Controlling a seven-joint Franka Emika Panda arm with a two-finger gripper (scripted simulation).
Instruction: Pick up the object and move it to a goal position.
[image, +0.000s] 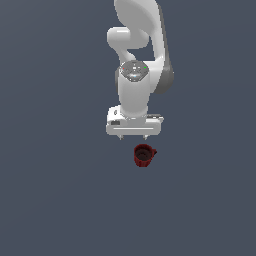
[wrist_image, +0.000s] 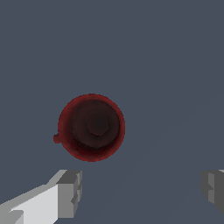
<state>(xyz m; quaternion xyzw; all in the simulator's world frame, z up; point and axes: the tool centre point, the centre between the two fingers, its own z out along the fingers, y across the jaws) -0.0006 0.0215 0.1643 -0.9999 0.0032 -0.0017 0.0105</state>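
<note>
gripper (wrist_image: 142, 192) spread wide | mug (wrist_image: 92, 127) upright, just beyond fingertips, untouched

the mug (wrist_image: 92, 127) is seen from above, upright, apart from the spread fingers (wrist_image: 70, 194).

arm upright, claw (image: 133, 136) pointing down, spread wide

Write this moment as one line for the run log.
phase: approach | gripper: open, empty, above floor | mug: upright, not between fingers | contact: none
</note>
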